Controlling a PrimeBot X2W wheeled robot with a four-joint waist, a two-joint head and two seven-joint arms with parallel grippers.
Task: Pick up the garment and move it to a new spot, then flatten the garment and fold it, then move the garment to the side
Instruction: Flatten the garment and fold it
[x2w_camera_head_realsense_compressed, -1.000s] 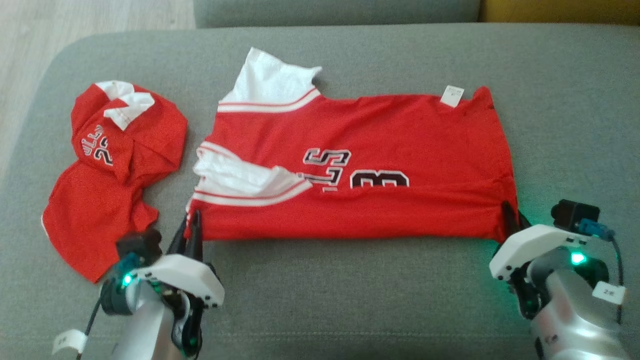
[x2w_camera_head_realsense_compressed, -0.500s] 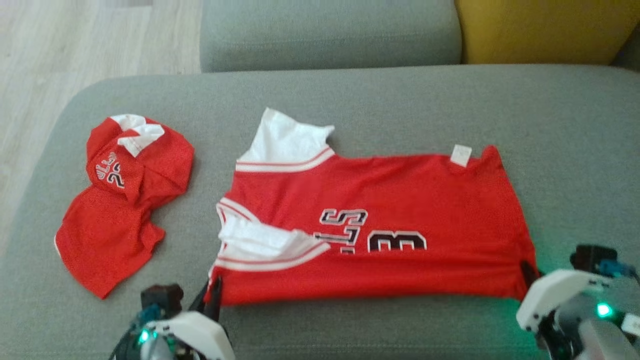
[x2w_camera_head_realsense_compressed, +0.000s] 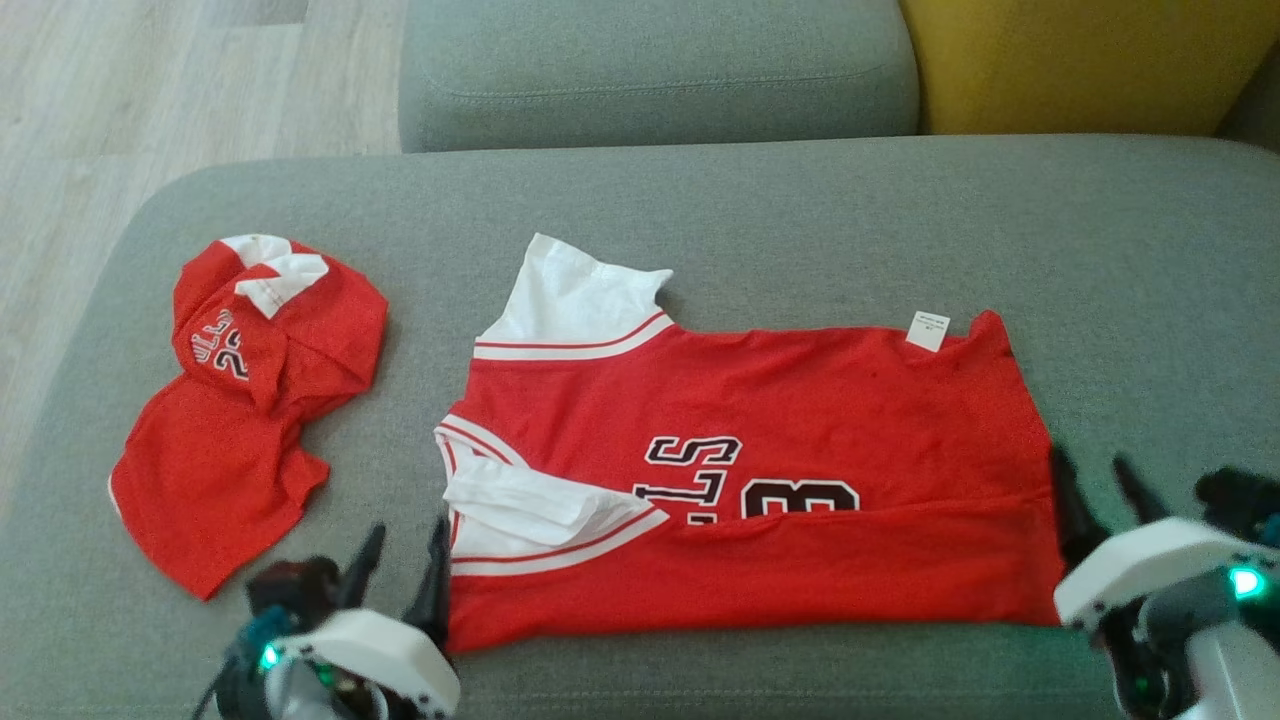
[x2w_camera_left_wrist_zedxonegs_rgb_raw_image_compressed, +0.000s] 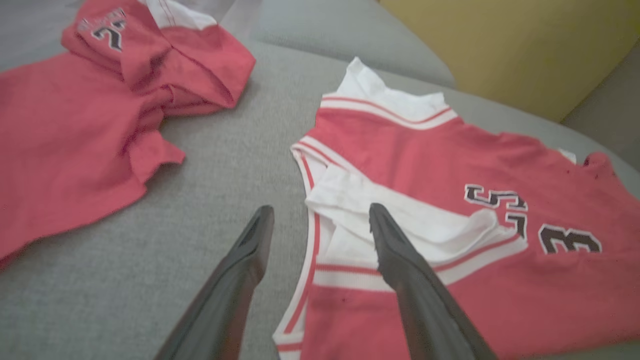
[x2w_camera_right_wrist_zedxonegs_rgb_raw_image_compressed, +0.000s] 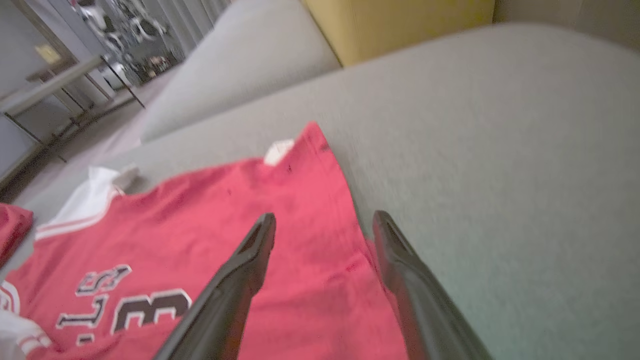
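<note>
HEAD VIEW: The red jersey (x2w_camera_head_realsense_compressed: 760, 400) lies spread sideways on the grey sofa seat (x2w_camera_head_realsense_compressed: 800, 220), with its near edge turned up over the foot of the number. A second red garment (x2w_camera_head_realsense_compressed: 240, 420) sits crumpled well apart on the left. The left gripper (x2w_camera_head_realsense_compressed: 405, 560) stands at the jersey's near-left corner and the right gripper (x2w_camera_head_realsense_compressed: 1093, 480) at its near-right corner, both with jaws spread and holding nothing.

LEFT WRIST VIEW: The left gripper (x2w_camera_left_wrist_zedxonegs_rgb_raw_image_compressed: 320, 210) straddles the trimmed edge, one finger over the rumpled white sleeve (x2w_camera_left_wrist_zedxonegs_rgb_raw_image_compressed: 425, 225).

RIGHT WRIST VIEW: The right gripper (x2w_camera_right_wrist_zedxonegs_rgb_raw_image_compressed: 324, 217) straddles the hem-side edge (the picture is blurred).

For a clean next fold, both grippers should probably pinch at matching points, lift together and keep the cloth taut — sleeve tucked inside.
</note>
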